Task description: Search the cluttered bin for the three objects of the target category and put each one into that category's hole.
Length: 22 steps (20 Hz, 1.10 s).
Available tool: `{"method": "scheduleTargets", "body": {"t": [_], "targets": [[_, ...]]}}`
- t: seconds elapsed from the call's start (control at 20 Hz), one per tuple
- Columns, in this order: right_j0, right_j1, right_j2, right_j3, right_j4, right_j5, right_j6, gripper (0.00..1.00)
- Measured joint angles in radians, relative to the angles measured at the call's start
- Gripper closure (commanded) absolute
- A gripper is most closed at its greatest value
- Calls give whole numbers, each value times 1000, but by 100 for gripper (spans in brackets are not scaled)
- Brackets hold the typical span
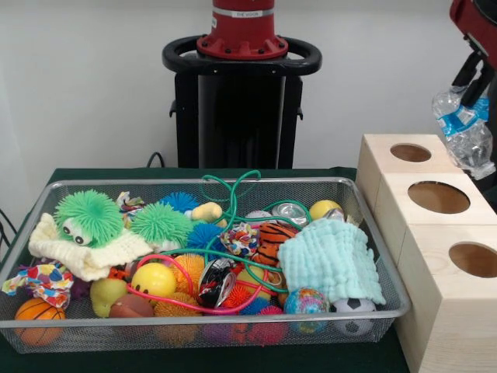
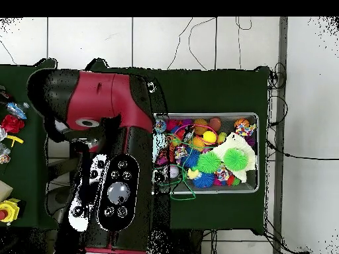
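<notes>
My gripper (image 1: pixel 472 87) shows at the upper right of the front view, shut on a crushed clear plastic bottle (image 1: pixel 466 136) with a blue label. It holds the bottle in the air to the right of the far end of the pale wooden boxes (image 1: pixel 382 172), close to the farthest round hole (image 1: pixel 411 152). The wire mesh bin (image 1: pixel 101 183) lies left of the boxes, full of toys, balls, cloths and crushed cans (image 1: pixel 290 211). In the overhead view my arm (image 2: pixel 112 112) hides the gripper and the boxes, and the bin (image 2: pixel 218 192) lies to its right.
Two more holes (image 1: pixel 439 196) (image 1: pixel 474 259) open in the nearer boxes. In the bin lie green fuzzy toys (image 1: pixel 89 217), a mint cloth (image 1: pixel 330 260), a cream knitted cloth (image 1: pixel 78 252) and looping cords (image 1: pixel 233 194). Small objects (image 2: pixel 10 122) lie at the overhead view's left edge.
</notes>
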State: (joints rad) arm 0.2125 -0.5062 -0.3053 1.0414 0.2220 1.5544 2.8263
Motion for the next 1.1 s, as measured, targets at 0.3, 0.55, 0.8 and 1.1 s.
{"method": "scheduleTargets", "body": {"t": [0.3,0.55,0.8,1.1], "targets": [[27,8,-1,2,1,-4,0,100],[34,7,-13,20,1,-26,0,100],[34,1,-29,55,1,-50,0,100],[35,-6,-46,103,1,-82,0,100]]}}
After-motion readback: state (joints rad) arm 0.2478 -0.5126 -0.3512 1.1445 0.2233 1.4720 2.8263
